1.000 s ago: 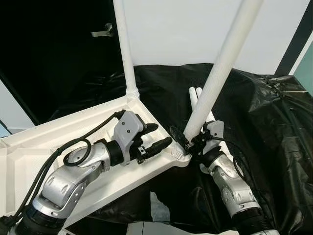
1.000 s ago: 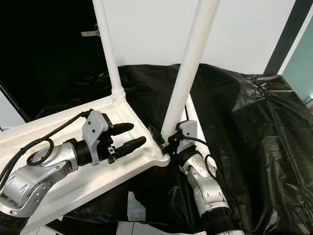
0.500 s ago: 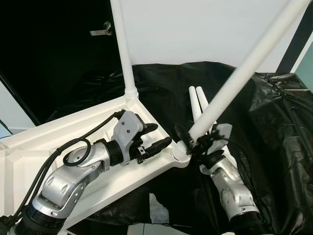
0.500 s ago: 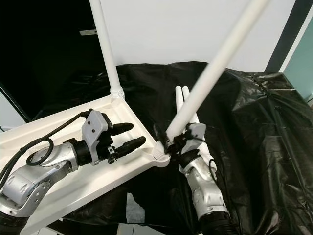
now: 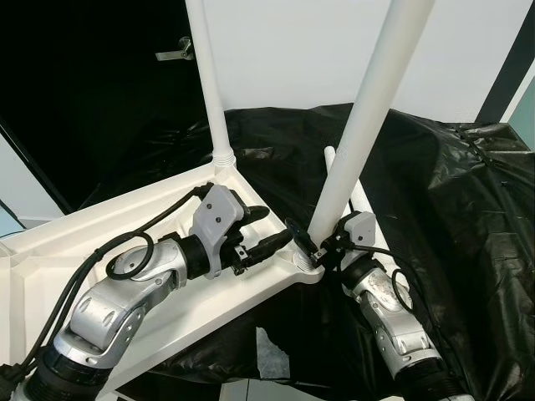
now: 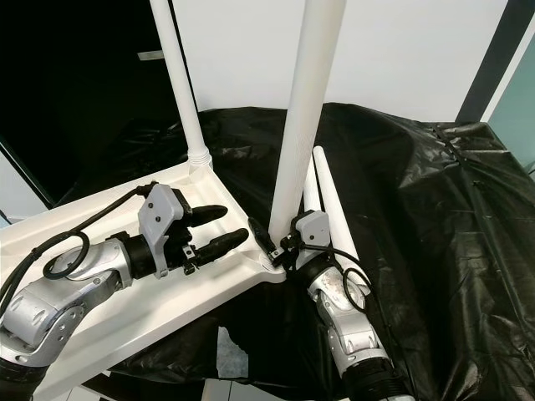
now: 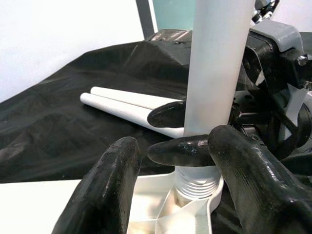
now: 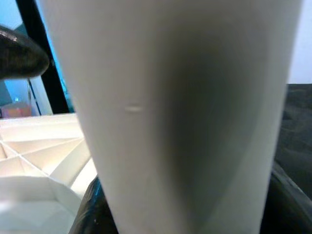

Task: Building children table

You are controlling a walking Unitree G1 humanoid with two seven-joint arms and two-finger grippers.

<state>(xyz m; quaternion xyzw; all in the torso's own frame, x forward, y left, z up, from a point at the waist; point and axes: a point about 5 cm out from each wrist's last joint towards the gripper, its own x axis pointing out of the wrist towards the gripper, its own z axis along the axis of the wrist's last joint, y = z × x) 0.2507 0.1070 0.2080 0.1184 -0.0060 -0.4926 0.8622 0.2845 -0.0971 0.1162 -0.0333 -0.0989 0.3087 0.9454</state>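
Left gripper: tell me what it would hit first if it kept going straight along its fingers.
Most likely the white table leg that the right gripper clamps near the corner socket of the upturned tabletop. The left gripper is open and aims at the leg's base, though depth is hard to judge.

Left arm (image 5: 125, 292): brushed silver segmented housings, rounded joints, dark seams between sections. Black cable loops out from the forearm and runs to a light grey angular wrist block. Left gripper (image 5: 266, 231): two long black fingers, glossy and rounded at the tips, with small screws and bracket hardware at their base.

Right arm (image 5: 393, 317): same silver casing, slimmer from this angle, thin black cable along its side. Right gripper (image 5: 311, 248): grey wrist block, black fingers (image 7: 170, 113) tapered and smooth.
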